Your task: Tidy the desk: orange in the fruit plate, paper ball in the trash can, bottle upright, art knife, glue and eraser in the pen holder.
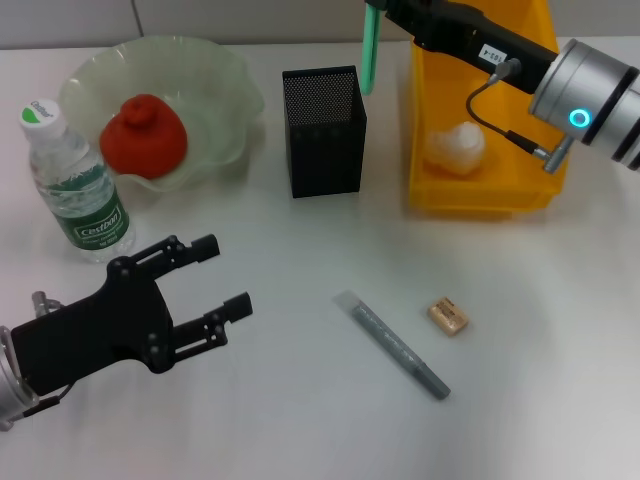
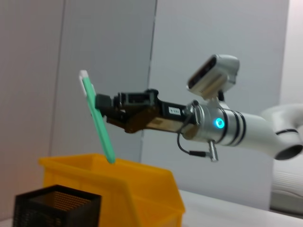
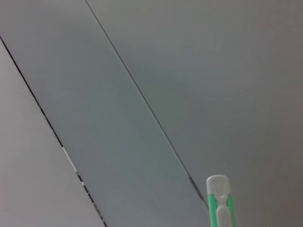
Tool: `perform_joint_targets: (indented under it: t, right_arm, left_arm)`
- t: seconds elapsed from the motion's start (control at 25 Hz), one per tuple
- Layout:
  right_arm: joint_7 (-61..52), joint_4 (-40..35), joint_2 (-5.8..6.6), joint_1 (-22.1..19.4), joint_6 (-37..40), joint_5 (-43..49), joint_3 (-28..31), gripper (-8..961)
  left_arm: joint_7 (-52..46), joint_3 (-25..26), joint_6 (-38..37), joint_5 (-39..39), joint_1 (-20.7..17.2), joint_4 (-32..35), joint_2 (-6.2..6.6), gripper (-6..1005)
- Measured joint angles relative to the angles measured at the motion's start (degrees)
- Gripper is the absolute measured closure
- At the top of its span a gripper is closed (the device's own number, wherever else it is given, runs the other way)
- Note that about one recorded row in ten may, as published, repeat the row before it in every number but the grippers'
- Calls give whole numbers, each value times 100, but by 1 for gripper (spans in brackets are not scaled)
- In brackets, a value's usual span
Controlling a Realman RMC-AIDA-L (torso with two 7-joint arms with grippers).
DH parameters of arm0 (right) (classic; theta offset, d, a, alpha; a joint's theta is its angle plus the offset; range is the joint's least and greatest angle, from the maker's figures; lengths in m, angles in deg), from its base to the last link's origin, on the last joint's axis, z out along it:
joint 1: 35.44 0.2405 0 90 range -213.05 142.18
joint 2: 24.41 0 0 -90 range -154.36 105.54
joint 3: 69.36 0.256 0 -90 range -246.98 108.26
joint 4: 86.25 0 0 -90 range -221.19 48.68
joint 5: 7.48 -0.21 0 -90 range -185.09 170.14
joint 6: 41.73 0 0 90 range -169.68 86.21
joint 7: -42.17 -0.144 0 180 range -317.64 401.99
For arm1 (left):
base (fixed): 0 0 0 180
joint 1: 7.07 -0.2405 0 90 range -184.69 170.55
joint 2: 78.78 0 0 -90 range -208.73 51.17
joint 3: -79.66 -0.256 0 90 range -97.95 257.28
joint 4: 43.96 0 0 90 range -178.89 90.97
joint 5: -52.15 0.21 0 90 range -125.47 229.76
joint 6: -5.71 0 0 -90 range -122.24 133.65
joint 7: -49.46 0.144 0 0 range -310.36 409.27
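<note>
My right gripper (image 2: pixel 97 105) clamps a slim green art knife (image 1: pixel 370 45) above the black mesh pen holder (image 1: pixel 324 130); my left gripper (image 1: pixel 222 280) gapes empty.

Plain grey panelled wall (image 2: pixel 213 28) at the back, split by thin dark seams (image 3: pixel 142 96); one seam partly dashed with white flecks in the right wrist view.
</note>
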Motion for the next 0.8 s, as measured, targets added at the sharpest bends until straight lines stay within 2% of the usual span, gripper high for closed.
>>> perform_joint_targets:
  t: [0.28, 0.8]
  right_arm:
    - [1170, 442, -33, 342, -167, -114, 44, 795]
    - [2079, 780, -32, 678, -336, -126, -8, 794]
  left_arm:
    - [229, 396, 159, -100, -121, -157, 8, 241]
    - [375, 486, 379, -116, -147, -354, 2, 241]
